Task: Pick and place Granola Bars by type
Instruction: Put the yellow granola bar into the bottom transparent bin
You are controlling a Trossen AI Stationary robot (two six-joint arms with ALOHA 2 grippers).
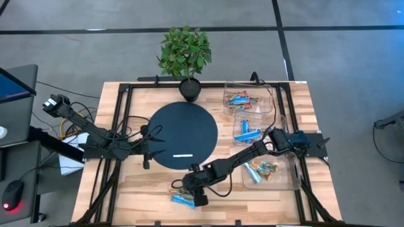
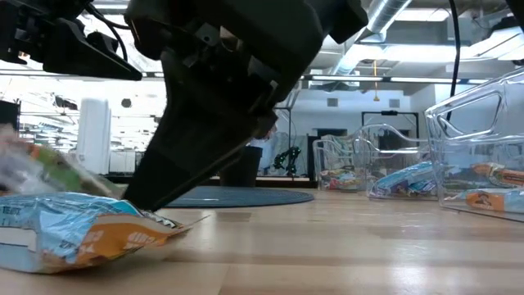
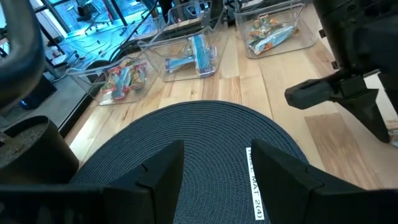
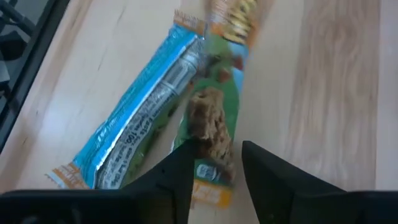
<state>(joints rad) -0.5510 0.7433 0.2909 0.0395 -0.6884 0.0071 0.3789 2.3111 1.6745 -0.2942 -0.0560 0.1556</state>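
Two foil-wrapped bars, one blue, one green, lie touching at the wooden counter's 6 o'clock edge. Right pincer straddles the green bar, fingers narrowly apart. Left pincer wide, over the round dark mat.

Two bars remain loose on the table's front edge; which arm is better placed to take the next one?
Right. The right gripper is open directly over the green bar, beside the blue bar. The left gripper sits open at the dark mat, farther from both.

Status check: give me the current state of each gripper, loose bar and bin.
Right gripper: open, straddling the green bar.
Green bar: tilted on the table, partly over the blue bar.
Blue bar: flat on the table.
Left gripper: open above the dark mat.
Three clear bins: each holding bars.
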